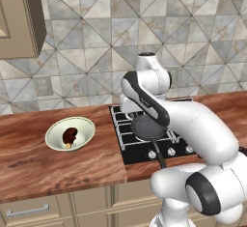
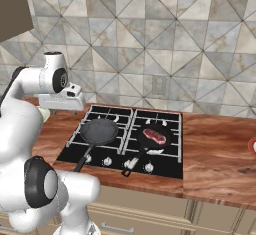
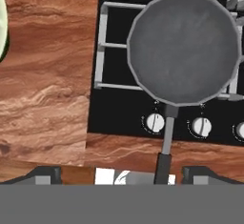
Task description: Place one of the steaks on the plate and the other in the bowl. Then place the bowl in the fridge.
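While the gripper (image 3: 122, 173) hangs spread and empty above the near-left pan (image 3: 183, 49), the remaining steak (image 2: 154, 137) lies right.

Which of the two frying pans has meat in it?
The right-hand pan holds a steak; the left pan holds nothing.

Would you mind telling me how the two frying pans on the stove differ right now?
The left pan is empty, while the right pan holds a steak. The left pan looks wider and greyer; the right pan looks smaller and darker. Both sit on the black stove with handles pointing toward the knobs.
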### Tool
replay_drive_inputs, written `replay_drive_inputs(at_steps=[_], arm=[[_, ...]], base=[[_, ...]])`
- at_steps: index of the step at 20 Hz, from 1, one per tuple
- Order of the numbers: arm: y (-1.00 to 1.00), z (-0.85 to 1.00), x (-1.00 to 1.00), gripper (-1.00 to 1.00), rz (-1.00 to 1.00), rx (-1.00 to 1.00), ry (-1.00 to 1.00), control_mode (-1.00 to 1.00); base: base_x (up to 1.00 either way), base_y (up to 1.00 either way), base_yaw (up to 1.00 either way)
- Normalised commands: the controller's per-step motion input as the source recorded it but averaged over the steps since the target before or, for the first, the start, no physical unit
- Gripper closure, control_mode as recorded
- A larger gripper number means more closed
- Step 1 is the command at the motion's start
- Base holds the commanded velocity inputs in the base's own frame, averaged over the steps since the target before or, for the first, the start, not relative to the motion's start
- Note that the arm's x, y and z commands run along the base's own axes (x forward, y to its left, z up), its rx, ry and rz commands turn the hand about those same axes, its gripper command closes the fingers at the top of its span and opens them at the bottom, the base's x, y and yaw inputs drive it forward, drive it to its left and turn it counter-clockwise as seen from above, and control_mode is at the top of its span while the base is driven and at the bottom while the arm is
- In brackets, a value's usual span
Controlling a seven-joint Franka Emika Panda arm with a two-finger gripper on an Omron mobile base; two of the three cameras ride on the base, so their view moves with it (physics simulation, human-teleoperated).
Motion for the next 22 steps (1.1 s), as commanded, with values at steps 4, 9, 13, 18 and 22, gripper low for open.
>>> replay_drive_inputs(at_steps=[4,9,13,18,22], arm=[[-0.07,0.02,-0.09,-1.00,-0.02,0.00,-0.27,-1.00],[-0.29,0.11,0.01,-1.00,-0.02,0.00,-0.04,-1.00],[-0.85,0.19,0.00,-1.00,0.00,0.05,0.08,-1.00],[-0.70,0.02,0.00,-1.00,0.02,0.00,0.02,-1.00],[-0.64,0.00,0.08,-1.00,0.11,0.00,0.04,-1.00]], base=[[0.00,0.00,0.00],[0.00,0.00,0.00],[0.00,0.00,0.00],[0.00,0.00,0.00],[0.00,0.00,0.00]])
